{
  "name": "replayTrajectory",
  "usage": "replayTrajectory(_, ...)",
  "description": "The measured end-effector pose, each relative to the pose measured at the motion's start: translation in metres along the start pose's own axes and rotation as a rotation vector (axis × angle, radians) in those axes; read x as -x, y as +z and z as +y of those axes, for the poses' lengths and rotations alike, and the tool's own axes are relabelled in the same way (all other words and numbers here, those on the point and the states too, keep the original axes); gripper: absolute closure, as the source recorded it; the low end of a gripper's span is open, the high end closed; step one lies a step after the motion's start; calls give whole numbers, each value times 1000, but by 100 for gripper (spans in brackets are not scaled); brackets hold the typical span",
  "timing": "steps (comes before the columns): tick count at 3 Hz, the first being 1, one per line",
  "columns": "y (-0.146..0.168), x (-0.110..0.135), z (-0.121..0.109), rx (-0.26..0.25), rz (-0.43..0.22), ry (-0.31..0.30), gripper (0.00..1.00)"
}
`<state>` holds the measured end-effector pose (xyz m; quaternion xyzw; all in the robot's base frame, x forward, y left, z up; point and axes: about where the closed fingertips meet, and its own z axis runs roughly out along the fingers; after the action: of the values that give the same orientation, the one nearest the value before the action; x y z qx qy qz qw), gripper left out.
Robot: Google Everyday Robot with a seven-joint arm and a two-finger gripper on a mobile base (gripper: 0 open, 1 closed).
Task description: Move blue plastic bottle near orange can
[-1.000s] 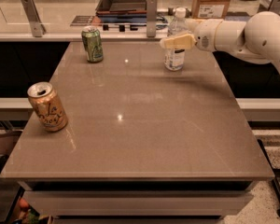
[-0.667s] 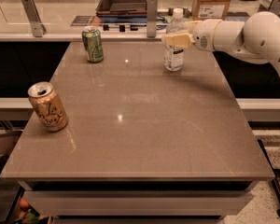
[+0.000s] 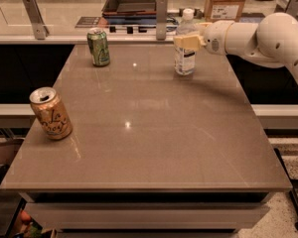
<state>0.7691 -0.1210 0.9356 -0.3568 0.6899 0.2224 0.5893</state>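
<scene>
The blue plastic bottle [image 3: 185, 58], clear with a white cap and white label, stands upright on the table [image 3: 154, 133] at the far right. My gripper [image 3: 186, 41] reaches in from the right and is closed around the bottle's upper part, with one tan finger [image 3: 185, 42] across its front. The orange can [image 3: 51, 114], orange-gold with dark cursive lettering, stands near the table's left edge, far from the bottle.
A green can [image 3: 99, 47] stands at the far left of the table. Behind the table runs a counter with a dark tray [image 3: 131, 1], a cardboard box [image 3: 227, 1] and two metal posts [image 3: 161, 16].
My gripper has shifted slightly left onto the bottle's upper part. The bottle and both cans stand where they were.
</scene>
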Motion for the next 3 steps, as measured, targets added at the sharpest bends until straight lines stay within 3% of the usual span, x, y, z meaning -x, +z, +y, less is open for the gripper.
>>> replayTrajectory(1,3,0,2,5,0,0,100)
replayTrajectory(2,3,0,2,5,0,0,100)
replayTrajectory(3,-1,11,6,48,4,12,100)
